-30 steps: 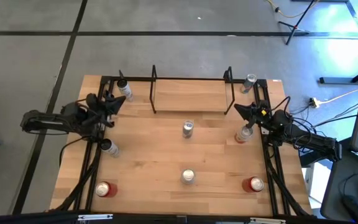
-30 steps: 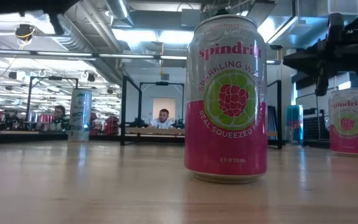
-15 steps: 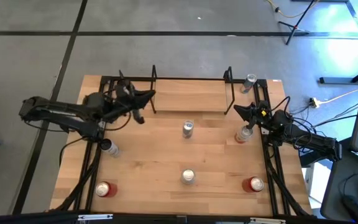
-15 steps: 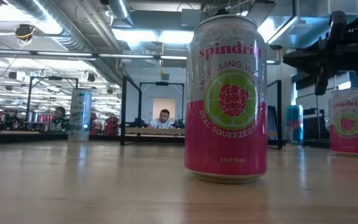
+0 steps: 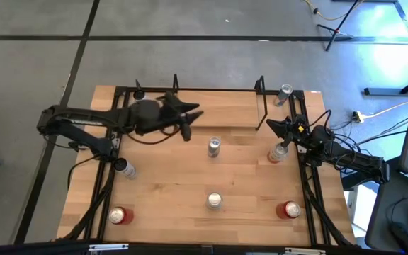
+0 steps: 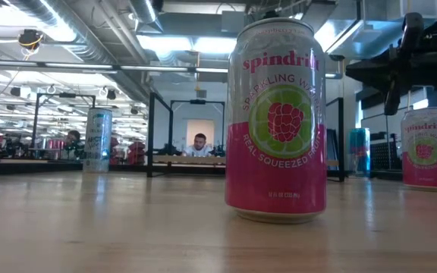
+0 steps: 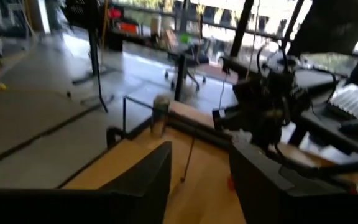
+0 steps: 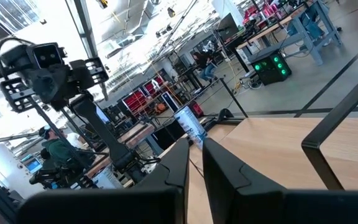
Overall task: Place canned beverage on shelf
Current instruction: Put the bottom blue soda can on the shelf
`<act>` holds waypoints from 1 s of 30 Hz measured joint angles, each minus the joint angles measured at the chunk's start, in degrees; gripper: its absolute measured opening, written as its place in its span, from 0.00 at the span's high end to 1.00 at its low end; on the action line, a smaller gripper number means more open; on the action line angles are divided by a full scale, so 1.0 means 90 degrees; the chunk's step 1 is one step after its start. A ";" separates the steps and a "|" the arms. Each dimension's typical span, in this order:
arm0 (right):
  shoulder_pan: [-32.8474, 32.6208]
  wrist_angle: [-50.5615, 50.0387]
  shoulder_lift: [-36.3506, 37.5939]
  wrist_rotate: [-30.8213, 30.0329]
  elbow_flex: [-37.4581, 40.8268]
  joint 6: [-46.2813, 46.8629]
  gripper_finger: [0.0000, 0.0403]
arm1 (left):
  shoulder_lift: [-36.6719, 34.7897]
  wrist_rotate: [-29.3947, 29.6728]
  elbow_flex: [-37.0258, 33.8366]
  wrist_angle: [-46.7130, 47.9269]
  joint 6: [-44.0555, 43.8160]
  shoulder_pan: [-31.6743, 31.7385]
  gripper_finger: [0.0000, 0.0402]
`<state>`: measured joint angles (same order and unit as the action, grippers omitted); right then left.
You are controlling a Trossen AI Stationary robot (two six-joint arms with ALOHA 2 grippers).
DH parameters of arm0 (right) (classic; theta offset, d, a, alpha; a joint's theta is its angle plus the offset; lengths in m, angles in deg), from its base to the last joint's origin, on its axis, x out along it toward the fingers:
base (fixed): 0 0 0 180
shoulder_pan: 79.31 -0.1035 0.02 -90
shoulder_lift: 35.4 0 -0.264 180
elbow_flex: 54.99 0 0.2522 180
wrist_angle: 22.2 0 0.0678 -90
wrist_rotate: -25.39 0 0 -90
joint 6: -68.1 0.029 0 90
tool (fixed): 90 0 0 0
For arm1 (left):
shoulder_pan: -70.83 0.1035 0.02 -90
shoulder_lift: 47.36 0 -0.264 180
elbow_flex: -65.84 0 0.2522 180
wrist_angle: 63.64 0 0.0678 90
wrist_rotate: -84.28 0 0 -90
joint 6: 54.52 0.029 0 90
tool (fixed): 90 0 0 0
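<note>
Light-wood boards make up both the table [image 5: 168, 184] and the low shelf with black wire end frames [image 5: 225, 106]. From above, the left tool [image 5: 192, 122] hangs over the shelf's left part, near its front edge. The bare board that shows carries no can, and the arm hides the left end. A silver-topped can [image 5: 214, 146] stands on the table just in front of the shelf, probably the easiest one to fetch. The right tool [image 5: 278, 126] waits beside the shelf's right end, above a red-based can [image 5: 278, 151].

At table height, a pink and white raspberry can [image 6: 277, 121] fills the foreground. The shelf [image 6: 169, 161] sits far behind it, and no can is visible on it.

The left wrist camera shows the left tool [image 7: 197, 180] with its fingers spread and nothing between them, so it is ready to take a can. It looks across the shelf toward a silver can [image 7: 160, 113] past the far end.

The right wrist camera shows the right tool [image 8: 194, 168] pinched together and empty, which suits an arm that is standing by.
</note>
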<state>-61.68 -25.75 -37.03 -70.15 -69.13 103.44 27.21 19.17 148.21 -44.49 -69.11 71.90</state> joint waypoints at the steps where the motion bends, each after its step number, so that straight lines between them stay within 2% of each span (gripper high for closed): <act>1: 0.0001 -0.0001 -0.0002 0.0000 0.0000 0.0000 0.90 | 0.0178 -0.0224 0.0221 0.0317 -0.0118 0.0098 0.56; 4: 0.0000 -0.0001 -0.0001 0.0000 0.0000 0.0000 0.81 | 0.0763 -0.0993 0.0871 0.1085 -0.0371 0.0369 0.44; 8: 0.0002 -0.0003 0.0000 0.0021 0.0000 0.0000 0.64 | 0.1524 -0.1793 0.1509 0.1885 -0.0583 0.0554 0.31; 11: 0.0001 -0.0017 0.0000 0.0068 0.0000 -0.0002 0.52 | 0.1927 -0.1836 0.1655 0.1960 -0.0221 0.0509 0.26; 15: 0.0000 -0.0130 0.0000 0.0183 0.0000 -0.0002 0.41 | 0.2293 -0.1824 0.1661 0.1902 -0.0186 0.0362 0.24; 20: 0.0002 -0.0419 -0.0002 0.0279 0.0000 -0.0002 0.37 | 0.2754 -0.1827 0.1665 0.2127 -0.0191 0.0203 0.24; 30: 0.0001 -0.0528 -0.0002 0.0284 0.0000 0.0002 0.36 | 0.3493 -0.1843 0.1665 0.2594 -0.0541 0.0213 0.24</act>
<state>-61.67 -30.50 -37.05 -67.59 -69.13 103.46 58.65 2.58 163.20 -21.14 -73.98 73.82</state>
